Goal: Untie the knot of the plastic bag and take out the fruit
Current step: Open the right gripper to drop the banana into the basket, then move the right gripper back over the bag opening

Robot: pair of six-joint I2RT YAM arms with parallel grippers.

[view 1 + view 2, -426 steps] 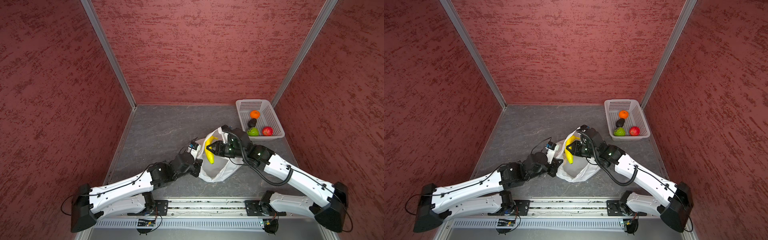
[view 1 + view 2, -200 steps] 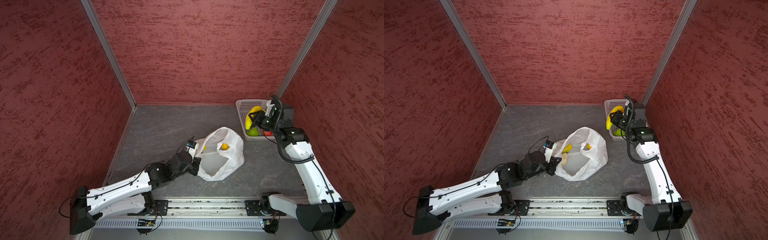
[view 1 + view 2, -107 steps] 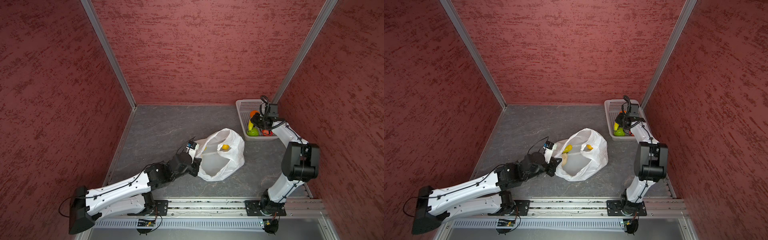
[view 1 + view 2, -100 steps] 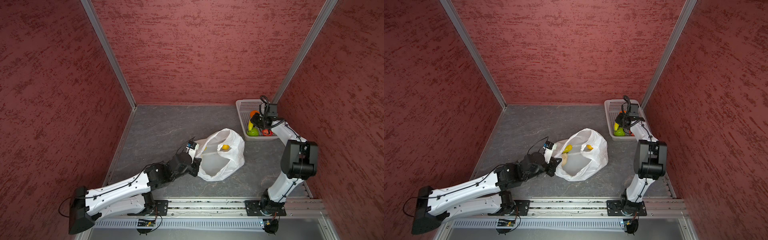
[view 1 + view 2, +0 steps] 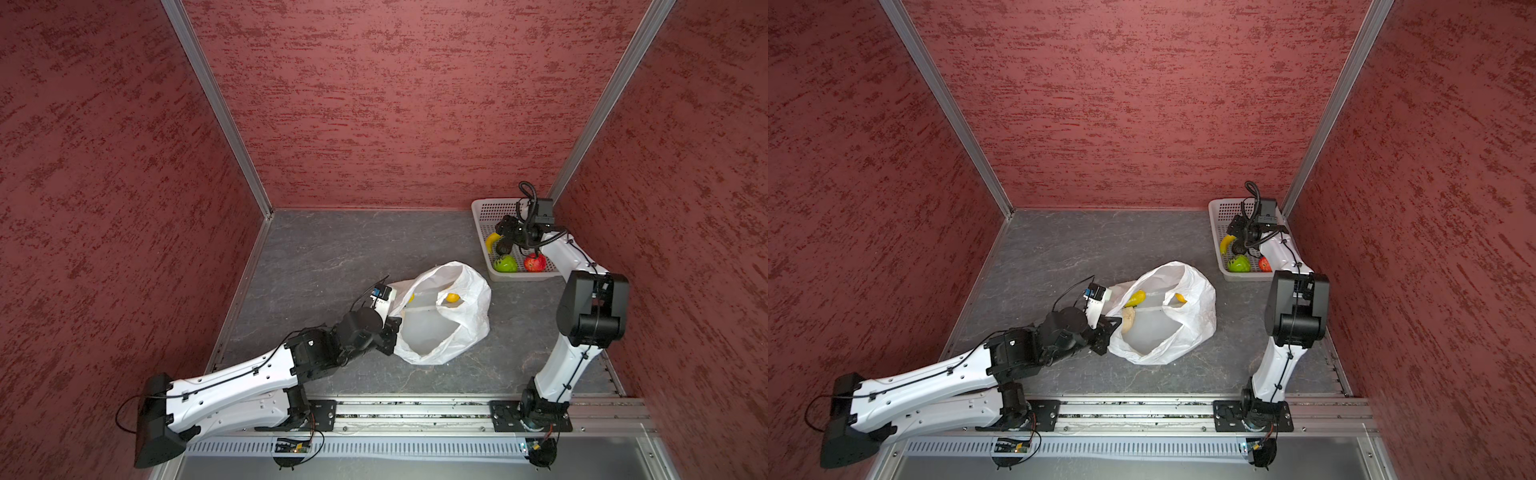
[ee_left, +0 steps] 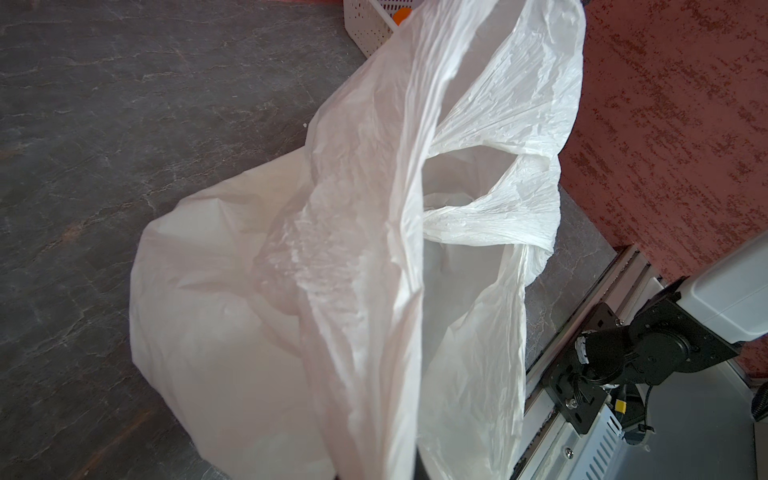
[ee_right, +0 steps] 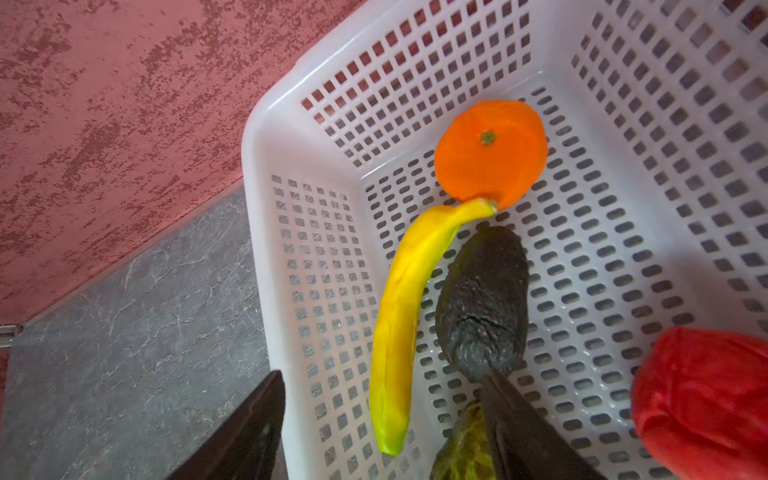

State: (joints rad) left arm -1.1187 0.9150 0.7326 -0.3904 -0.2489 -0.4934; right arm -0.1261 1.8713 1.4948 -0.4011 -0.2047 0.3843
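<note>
Right gripper wide open over basket; banana lies loose inside with orange, avocado, green apple, red apple. Left gripper clamped on plastic bag rim, mouth open on bench, no knot seen. Step looks like unloading fruit. Next: right reaches into bag for lemon, yellow-green piece, pale piece.

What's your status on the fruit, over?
Left hand shut on plastic bag rim, mouth held open. Right hand open over basket, banana lying inside it. Lemon, yellow-green piece and pale piece in bag; nothing blocking the mouth.
</note>
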